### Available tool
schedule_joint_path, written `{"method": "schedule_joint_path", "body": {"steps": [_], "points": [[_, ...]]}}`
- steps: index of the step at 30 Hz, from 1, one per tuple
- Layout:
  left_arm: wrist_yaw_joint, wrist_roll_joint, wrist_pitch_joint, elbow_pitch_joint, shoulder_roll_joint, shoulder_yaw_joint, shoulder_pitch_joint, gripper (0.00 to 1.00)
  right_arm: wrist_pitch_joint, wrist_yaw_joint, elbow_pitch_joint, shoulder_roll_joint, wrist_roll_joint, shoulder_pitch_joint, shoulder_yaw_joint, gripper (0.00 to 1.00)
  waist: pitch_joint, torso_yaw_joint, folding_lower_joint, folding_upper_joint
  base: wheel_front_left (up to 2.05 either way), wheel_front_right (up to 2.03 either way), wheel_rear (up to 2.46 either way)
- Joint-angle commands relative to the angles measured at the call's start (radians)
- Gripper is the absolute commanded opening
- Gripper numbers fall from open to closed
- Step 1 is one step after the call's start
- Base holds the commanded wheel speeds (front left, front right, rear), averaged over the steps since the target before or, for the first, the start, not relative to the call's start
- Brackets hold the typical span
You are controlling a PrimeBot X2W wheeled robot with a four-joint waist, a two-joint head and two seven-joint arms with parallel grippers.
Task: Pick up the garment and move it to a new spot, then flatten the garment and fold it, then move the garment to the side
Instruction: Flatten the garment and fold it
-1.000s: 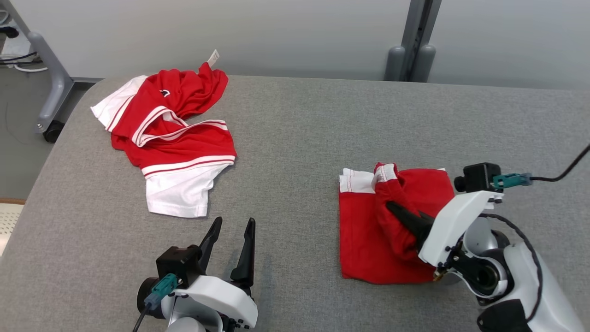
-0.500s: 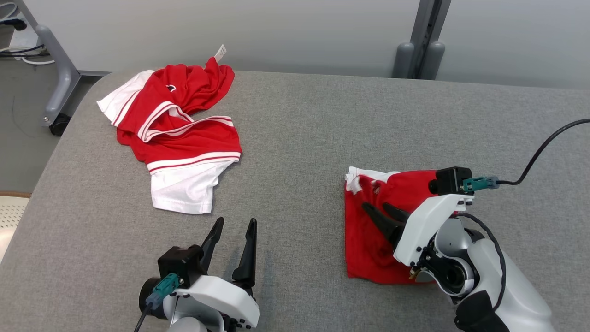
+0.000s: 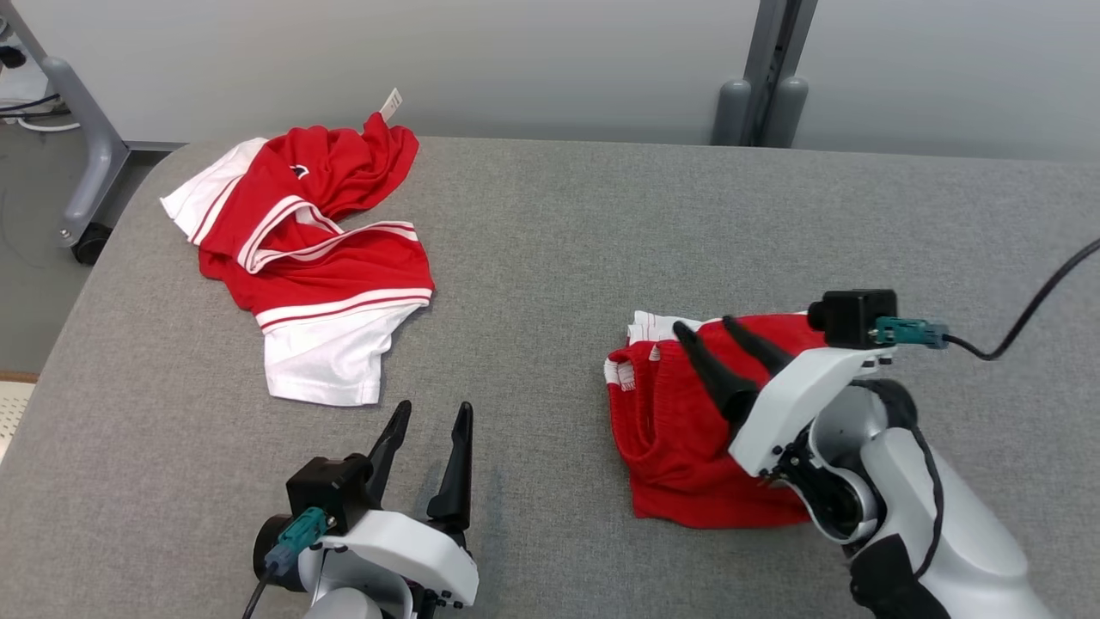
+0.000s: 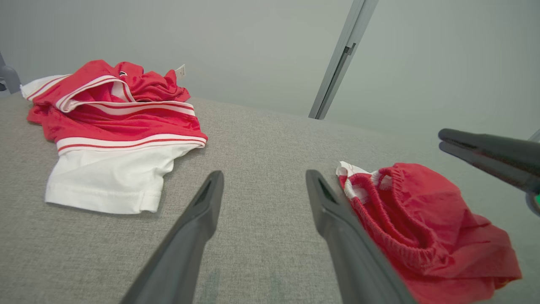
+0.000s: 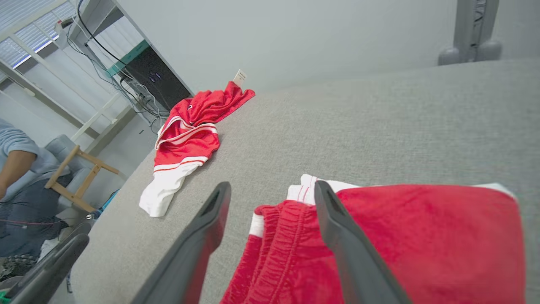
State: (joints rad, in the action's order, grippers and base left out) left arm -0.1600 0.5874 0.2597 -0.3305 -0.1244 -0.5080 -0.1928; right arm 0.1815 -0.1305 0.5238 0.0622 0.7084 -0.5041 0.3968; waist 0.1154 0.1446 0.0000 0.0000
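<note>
Folded garment (image 3: 670, 430) partly hidden behind right gripper (image 3: 704, 322); person (image 5: 14, 166) cropped by edge

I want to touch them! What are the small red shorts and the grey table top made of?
The red shorts look like soft, matte knit cloth: they wrinkle, and the waistband is gathered like elastic. The grey table top looks like woven fabric, maybe padded: fine speckled weave, rounded edge.

Robotics lab, grey padded worktable (image 3: 559, 215), wheeled metal stand (image 3: 93, 168), cabled equipment rack (image 5: 152, 80), plain partition wall (image 3: 516, 60)
</note>
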Motion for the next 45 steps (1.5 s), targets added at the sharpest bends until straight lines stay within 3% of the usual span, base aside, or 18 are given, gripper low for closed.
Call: {"method": "schedule_joint_path", "body": {"steps": [1,5,12,18,26,33,45], "points": [[-0.006,-0.007,0.005,0.008,-0.007,0.006,-0.011,1.0,-0.059,-0.001,-0.018,0.025,-0.054,-0.003,-0.013,1.0,-0.001,-0.005,0.0,0.0,0.0,0.0,0.0],[-0.007,-0.011,0.006,0.018,-0.009,0.012,-0.012,1.0,-0.145,-0.001,-0.049,0.041,-0.141,0.018,-0.035,1.0,-0.004,-0.014,0.0,0.0,0.0,0.0,0.0],[-0.017,-0.031,0.006,0.046,-0.014,0.029,-0.017,1.0,-0.324,-0.001,-0.136,0.059,-0.378,0.082,-0.174,1.0,-0.016,-0.04,0.0,0.0,0.0,0.0,0.0],[-0.027,-0.064,0.006,0.071,-0.013,0.054,-0.001,1.0,-0.393,-0.001,-0.231,0.017,-0.5,0.191,-0.328,1.0,-0.033,-0.057,0.0,0.0,0.0,0.0,0.0],[-0.045,-0.115,0.005,0.118,-0.013,0.108,0.068,1.0,-0.415,-0.001,-0.341,-0.009,-0.522,0.357,-0.437,1.0,-0.057,-0.073,0.0,0.0,0.0,0.0,0.0],[-0.061,-0.152,0.005,0.15,-0.007,0.147,0.142,1.0,-0.431,-0.001,-0.362,-0.01,-0.464,0.454,-0.418,1.0,-0.072,-0.073,0.0,0.0,0.0,0.0,0.0],[-0.034,-0.2,0.006,0.146,0.002,0.168,0.157,1.0,-0.438,-0.001,-0.324,-0.009,-0.448,0.471,-0.398,1.0,-0.086,-0.061,0.0,0.0,0.0,0.0,0.0]]}}
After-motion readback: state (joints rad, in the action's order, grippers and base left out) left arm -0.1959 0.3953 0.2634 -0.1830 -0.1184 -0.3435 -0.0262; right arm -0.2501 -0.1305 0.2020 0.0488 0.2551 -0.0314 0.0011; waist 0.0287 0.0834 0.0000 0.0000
